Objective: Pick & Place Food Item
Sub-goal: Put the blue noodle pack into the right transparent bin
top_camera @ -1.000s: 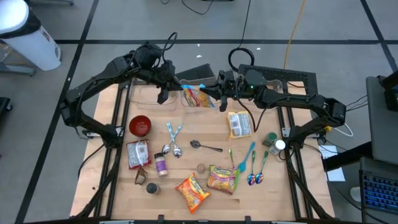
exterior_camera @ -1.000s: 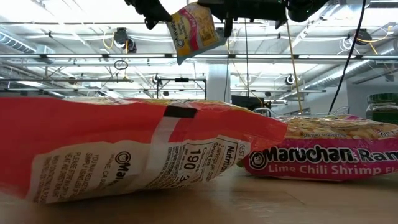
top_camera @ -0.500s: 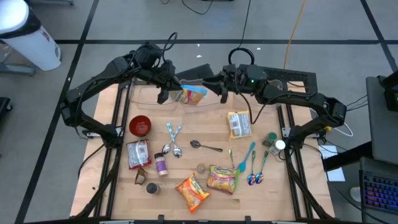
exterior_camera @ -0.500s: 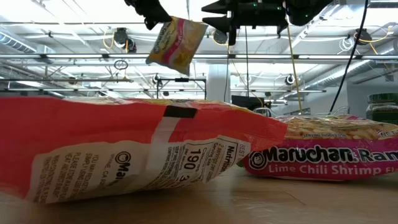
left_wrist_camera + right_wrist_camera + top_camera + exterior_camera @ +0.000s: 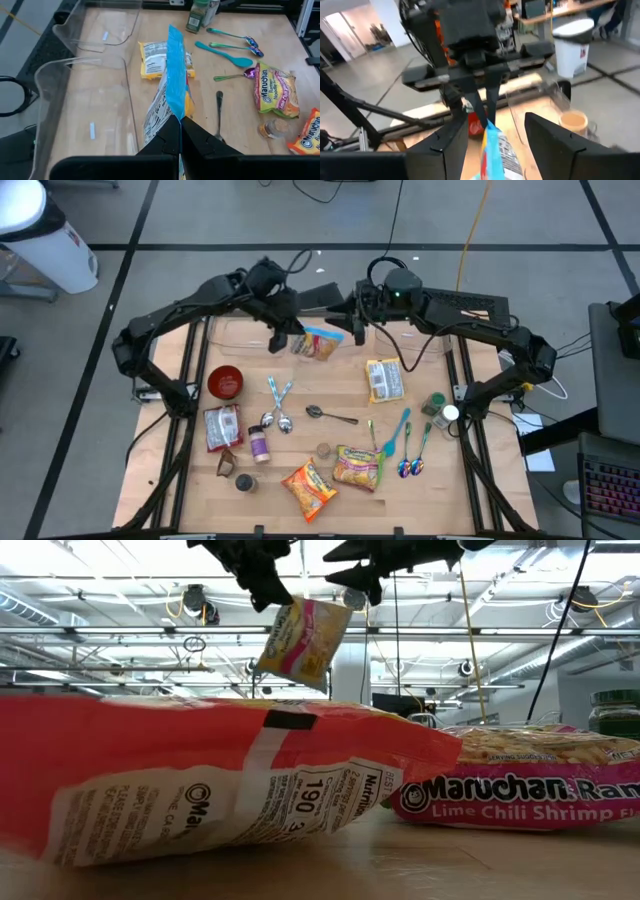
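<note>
A ramen packet with a blue sealed edge hangs in the air over the table's far middle, and my left gripper is shut on it. In the low view the packet dangles tilted below that gripper. My right gripper stands open just right of the packet and touches nothing. In the right wrist view it faces the left gripper, with the packet's blue edge between its spread fingers. My left gripper pinches the near end of the packet's blue sealed edge between its two fingers. The fingers slant down from the table's left and lie along that edge. The packet hangs tilted below the fingers, clear of the table.
Clear plastic bins stand at the table's far edge, beside the hanging packet. More ramen packets, a red bowl, spoons and small jars lie across the near half.
My right gripper has opened, let go of the packet and tipped up to level, drawing slightly away. The packet has swung and now hangs from my left gripper alone, which has carried it down and toward the table's right.
</note>
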Robot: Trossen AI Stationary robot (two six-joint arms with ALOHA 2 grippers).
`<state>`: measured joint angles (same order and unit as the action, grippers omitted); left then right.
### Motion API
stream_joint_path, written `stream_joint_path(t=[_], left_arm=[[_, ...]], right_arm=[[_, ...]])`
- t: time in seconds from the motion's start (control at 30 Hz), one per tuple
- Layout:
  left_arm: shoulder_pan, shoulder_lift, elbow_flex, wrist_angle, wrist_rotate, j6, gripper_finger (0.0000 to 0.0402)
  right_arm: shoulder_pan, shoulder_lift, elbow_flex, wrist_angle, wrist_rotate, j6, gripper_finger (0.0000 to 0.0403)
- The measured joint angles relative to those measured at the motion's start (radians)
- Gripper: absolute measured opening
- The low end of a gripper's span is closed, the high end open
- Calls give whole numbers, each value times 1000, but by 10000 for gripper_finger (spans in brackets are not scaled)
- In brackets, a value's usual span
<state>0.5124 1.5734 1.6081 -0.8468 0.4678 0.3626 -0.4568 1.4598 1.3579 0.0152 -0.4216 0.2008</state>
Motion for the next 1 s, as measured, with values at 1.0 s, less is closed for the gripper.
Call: stream_joint_path(t=[1.0], left_arm=[[-41, 21, 0, 168, -33, -65, 2]], right_arm=[[23, 1, -56, -79, -3, 22, 156]])
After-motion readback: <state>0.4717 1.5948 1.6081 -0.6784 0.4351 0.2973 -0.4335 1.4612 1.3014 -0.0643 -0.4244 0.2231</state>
